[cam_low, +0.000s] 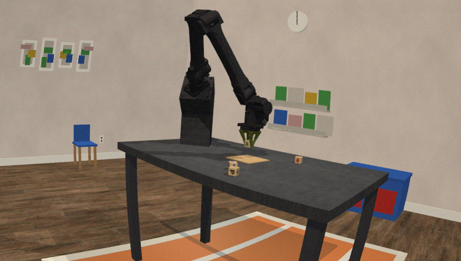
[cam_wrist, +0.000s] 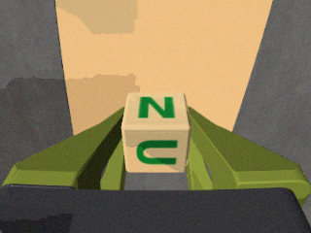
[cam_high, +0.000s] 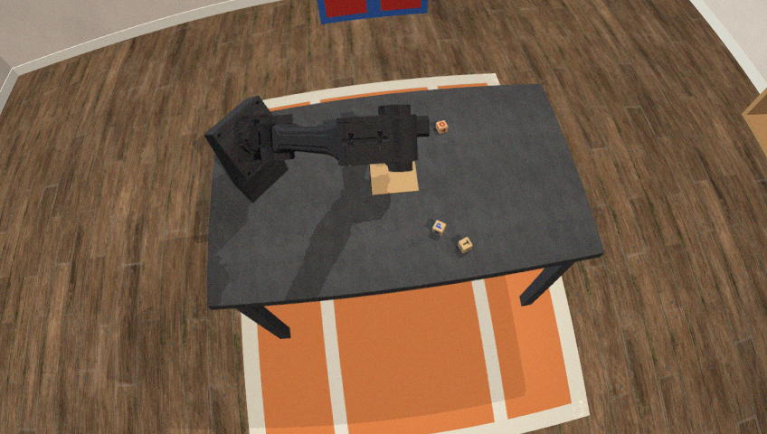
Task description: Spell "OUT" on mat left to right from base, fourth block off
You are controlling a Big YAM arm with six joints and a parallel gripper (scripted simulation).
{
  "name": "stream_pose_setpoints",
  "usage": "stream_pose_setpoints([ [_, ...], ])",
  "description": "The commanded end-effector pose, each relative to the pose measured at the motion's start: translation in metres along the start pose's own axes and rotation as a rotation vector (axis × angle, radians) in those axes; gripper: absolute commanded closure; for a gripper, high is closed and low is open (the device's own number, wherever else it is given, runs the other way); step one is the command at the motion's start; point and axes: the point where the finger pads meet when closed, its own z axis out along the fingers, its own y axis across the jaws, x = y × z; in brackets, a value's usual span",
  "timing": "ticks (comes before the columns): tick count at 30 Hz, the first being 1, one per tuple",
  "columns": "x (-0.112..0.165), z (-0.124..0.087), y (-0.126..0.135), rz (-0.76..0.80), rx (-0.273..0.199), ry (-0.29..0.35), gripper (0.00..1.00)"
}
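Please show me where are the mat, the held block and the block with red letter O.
mat (cam_high: pixel 401 183), top view, its bare right part.
held block (cam_wrist: pixel 155 135), wrist view, its front face.
O block (cam_high: pixel 440 127), top view, its top face.
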Motion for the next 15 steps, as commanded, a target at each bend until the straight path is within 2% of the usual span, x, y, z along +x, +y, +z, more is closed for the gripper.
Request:
stream_pose_setpoints([
  [1, 0.001, 0.020, -0.002, -0.024, 0.006, 0.006, 0.75],
  [4, 0.001, 0.033, -0.002, -0.024, 0.006, 0.006, 0.75],
  [15, 0.002, 0.053, 0.001, -0.026, 0.002, 0.007, 0.75],
])
